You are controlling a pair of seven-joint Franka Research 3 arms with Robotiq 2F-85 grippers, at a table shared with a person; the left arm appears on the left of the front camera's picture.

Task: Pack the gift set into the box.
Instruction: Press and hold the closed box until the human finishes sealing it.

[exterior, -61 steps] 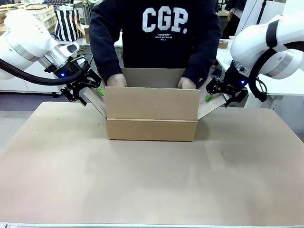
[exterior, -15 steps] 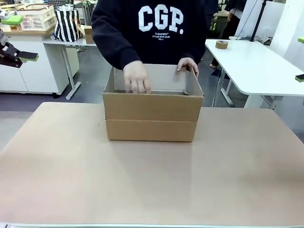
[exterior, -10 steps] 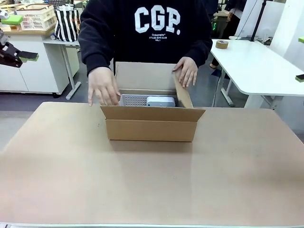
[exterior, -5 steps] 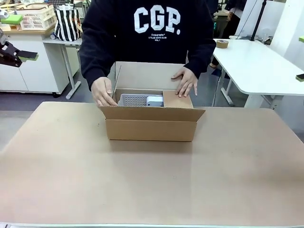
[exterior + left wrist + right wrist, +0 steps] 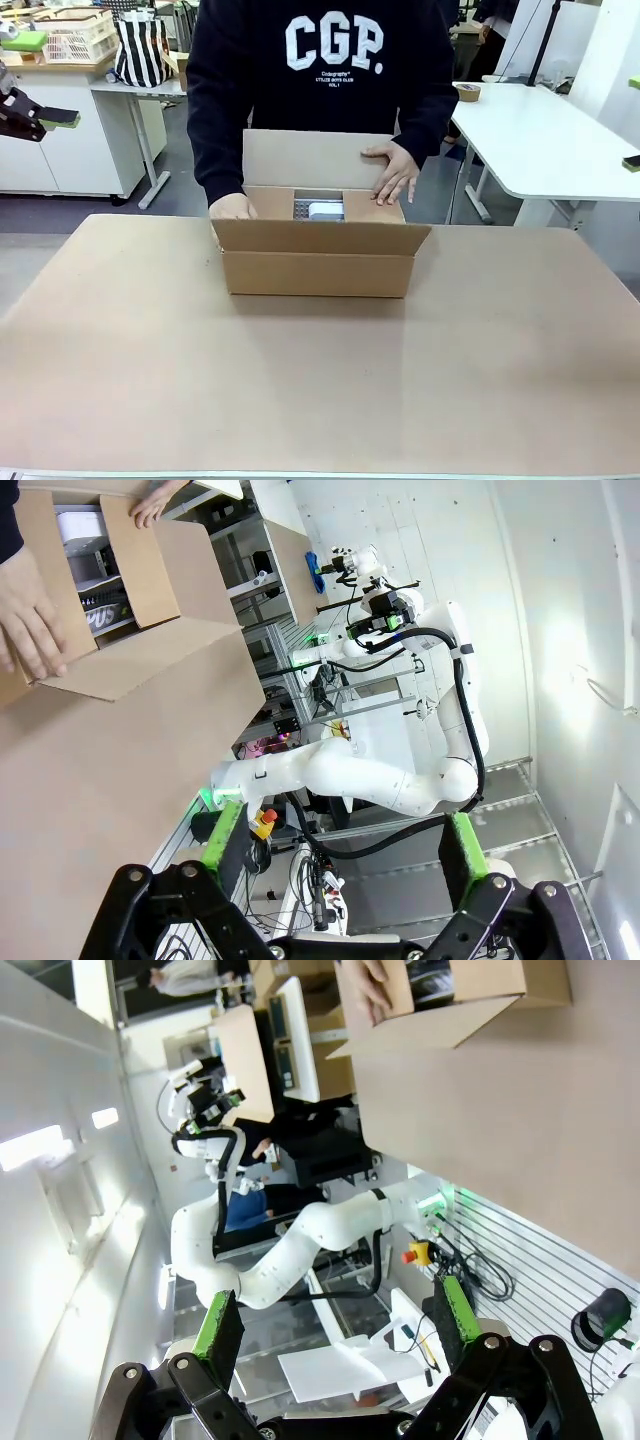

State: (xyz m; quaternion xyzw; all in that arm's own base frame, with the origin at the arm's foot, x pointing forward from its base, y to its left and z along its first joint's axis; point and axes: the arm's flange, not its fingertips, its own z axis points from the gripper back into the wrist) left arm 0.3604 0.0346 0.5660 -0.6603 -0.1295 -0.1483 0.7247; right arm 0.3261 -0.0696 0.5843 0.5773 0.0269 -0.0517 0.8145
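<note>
The box stands mid-table with its far flap upright and its near flap leaning toward me. Both side flaps are folded in, each held down by one of the person's hands. In the gap between them a strip of the pale grey-and-white gift set shows. One green-padded finger of my left gripper pokes in at the far left edge, well away from the box. In the left wrist view my left gripper is open and holds nothing, with the box far off. My right gripper is open too, far from the box.
The brown table stretches bare in front of the box. A white side table with a tape roll stands at the back right. At the back left are a basket and a striped bag.
Both grippers have left the side flaps and drawn back out of the scene. The person folded the right and left side flaps in over the gift set.
</note>
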